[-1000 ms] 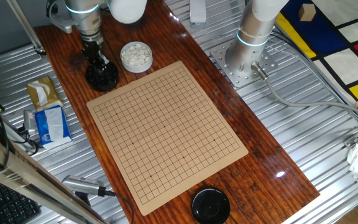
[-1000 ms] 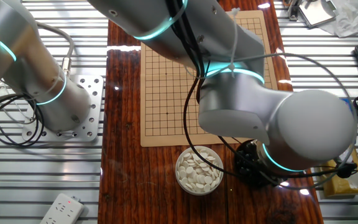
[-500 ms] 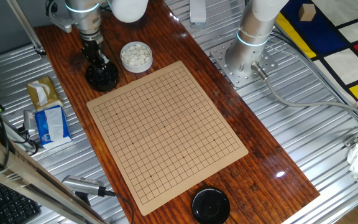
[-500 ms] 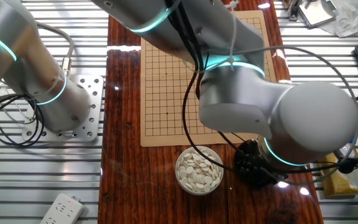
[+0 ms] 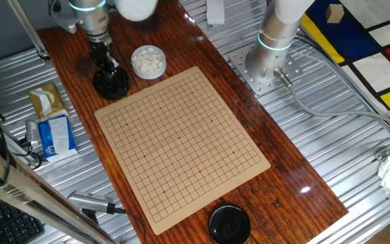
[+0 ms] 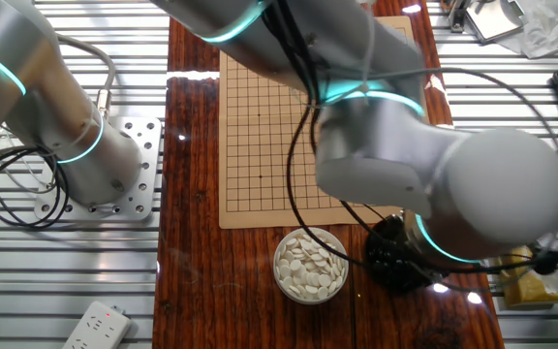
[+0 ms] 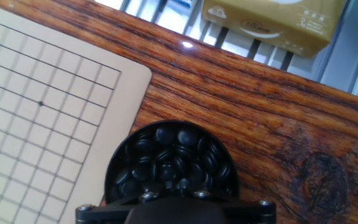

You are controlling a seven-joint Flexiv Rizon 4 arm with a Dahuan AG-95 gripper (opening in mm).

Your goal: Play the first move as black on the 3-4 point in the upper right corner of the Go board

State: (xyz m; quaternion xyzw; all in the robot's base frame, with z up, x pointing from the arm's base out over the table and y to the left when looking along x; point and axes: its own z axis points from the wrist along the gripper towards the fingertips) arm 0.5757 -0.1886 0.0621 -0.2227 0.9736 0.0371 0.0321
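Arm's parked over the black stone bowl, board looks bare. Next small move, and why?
Probably lower the tool straight into the round black bowl of glossy black stones to pinch one. The hand view looks right down on the stones, the tan gridded Go board shows no stone yet, and whether the fingers already hold one cannot be told.

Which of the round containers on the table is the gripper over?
The bowl of black stones beside the white-stone bowl; the gripper hangs over it, far from the closed black bowl.

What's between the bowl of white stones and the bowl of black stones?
Only bare wooden table separates the white stones bowl from the black stones bowl, seen in one fixed view.
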